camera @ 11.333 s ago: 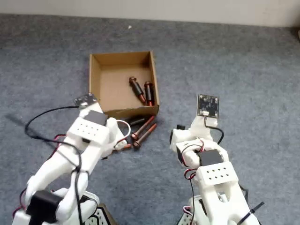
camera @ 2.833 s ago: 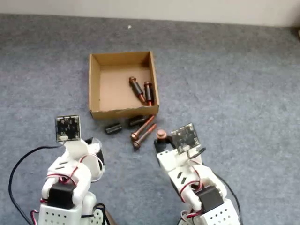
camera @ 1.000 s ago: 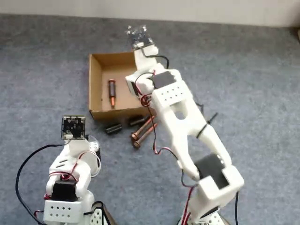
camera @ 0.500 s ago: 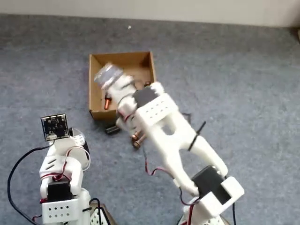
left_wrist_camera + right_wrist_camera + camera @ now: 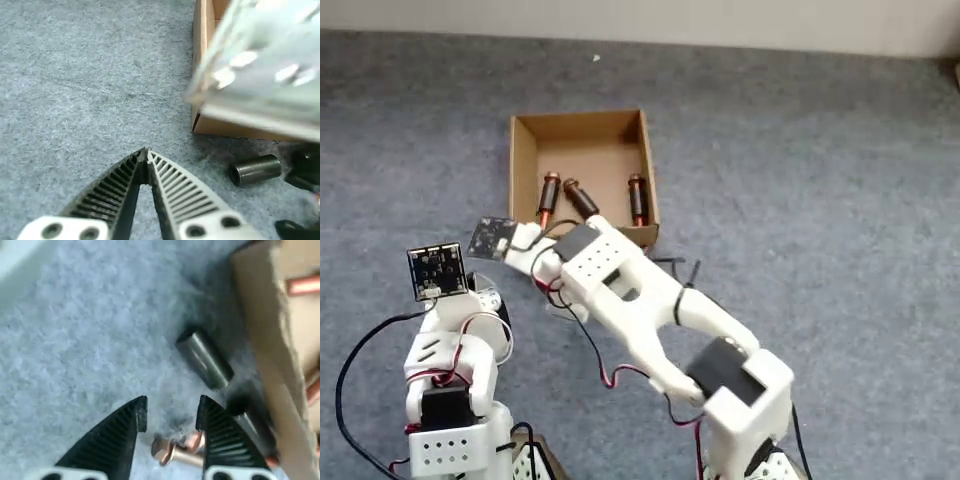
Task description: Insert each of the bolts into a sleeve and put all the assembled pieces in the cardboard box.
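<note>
Three sleeved copper bolts [image 5: 638, 200] lie in the brown cardboard box [image 5: 578, 116]. Right claw [image 5: 171, 409], spread above a loose copper bolt [image 5: 175, 450] outside it, should straddle the shank squarely; left claw [image 5: 146, 154] is together.

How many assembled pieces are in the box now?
3 pieces: one by the box's left wall, one tilted in the middle, one by the right wall. The right arm covers the front edge, so another may be hidden.
</note>
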